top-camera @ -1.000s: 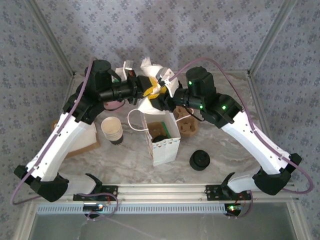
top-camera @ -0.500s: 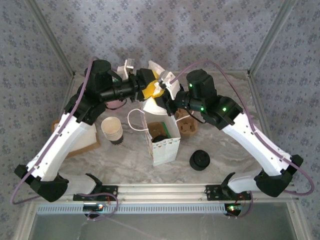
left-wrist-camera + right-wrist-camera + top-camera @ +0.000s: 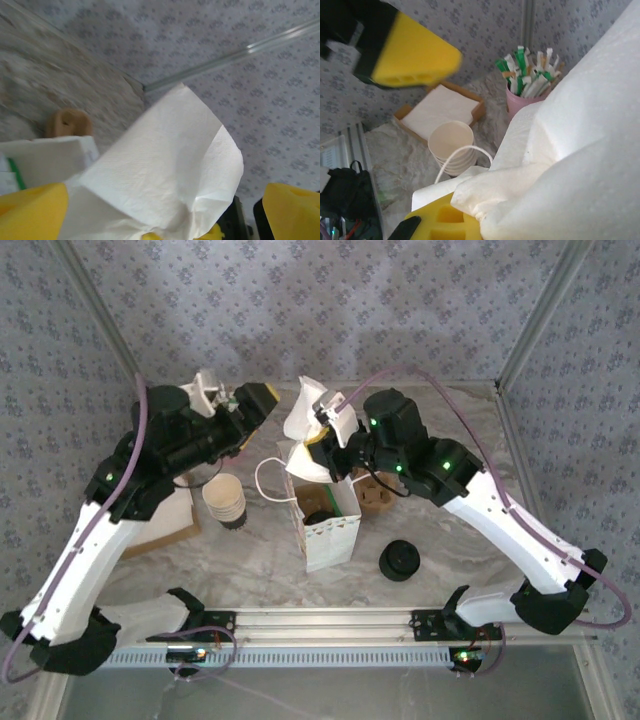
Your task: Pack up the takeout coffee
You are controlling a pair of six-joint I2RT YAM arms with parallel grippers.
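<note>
Bag (image 3: 325, 532) stands upright, open. Napkin (image 3: 303, 418) hangs just above bag mouth, pinched tight in your R gripper (image 3: 322, 436). Coffee (image 3: 321, 516) looks already inside bag w/ lid on, so main step's done imo. L gripper (image 3: 232, 396) is spread wide, empty. To do: drop napkin in.

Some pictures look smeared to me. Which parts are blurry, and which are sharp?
Left wrist view: the marbled table is smeared, the white napkin fairly crisp, the yellow pads at the bottom soft. Right wrist view: the napkin up close is soft; the stack of paper cups and pink cup are clearer. Top view: even light, sharp.
</note>
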